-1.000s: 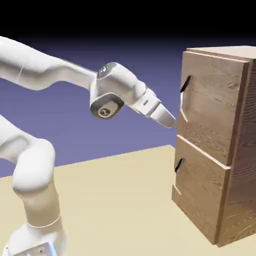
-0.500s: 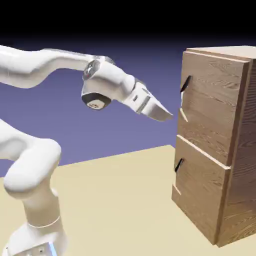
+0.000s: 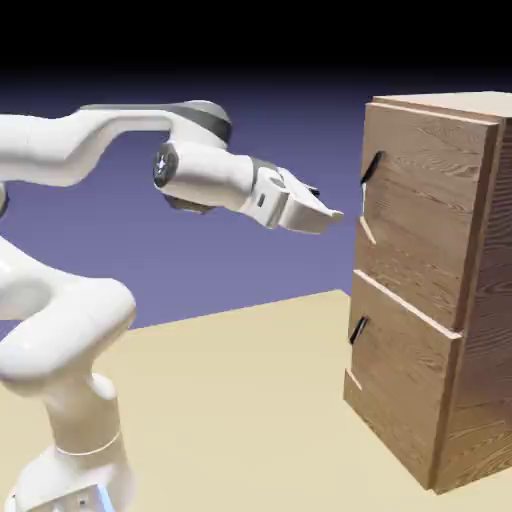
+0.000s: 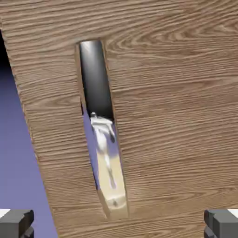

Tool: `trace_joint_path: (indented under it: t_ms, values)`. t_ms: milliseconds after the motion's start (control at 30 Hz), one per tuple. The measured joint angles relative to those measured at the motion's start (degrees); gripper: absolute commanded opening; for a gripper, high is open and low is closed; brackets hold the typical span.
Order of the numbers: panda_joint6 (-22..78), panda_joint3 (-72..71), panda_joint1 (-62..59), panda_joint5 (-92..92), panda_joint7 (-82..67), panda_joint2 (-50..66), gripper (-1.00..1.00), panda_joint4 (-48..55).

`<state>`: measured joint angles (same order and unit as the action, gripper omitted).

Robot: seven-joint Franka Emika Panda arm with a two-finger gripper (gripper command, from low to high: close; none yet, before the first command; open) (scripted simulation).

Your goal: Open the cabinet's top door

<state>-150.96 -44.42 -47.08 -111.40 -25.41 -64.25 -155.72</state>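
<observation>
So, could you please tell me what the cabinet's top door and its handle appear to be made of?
The top door looks like brown wood with a matt finish: wavy grain lines run across it in both views. Its handle looks like dark polished metal, since it is glossy and its lower stretch mirrors the pale surroundings; shiny plastic cannot be ruled out, as everything here is rendered.

My arm [image 3: 100, 150] is all glossy white, chunky rounded links with a dark grey band up at one joint. There's a round grey cap on the wrist, a boxy white gripper [image 3: 325, 215], and small dark grey fingertips [image 4: 16, 223].
</observation>
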Motion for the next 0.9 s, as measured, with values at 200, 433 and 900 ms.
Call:
trace_joint_path:
  t_ms: [200,433,900]
  values:
    - [3.09,-5.96,-6.41,-14.95,-9.11,-4.24,0.00,0.71]
    - [6.70,-12.92,-13.89,-32.40,-19.74,-9.19,0.00,1.54]
    - [18.89,-13.52,-20.79,-35.44,-25.01,-6.18,-1.00,2.83]
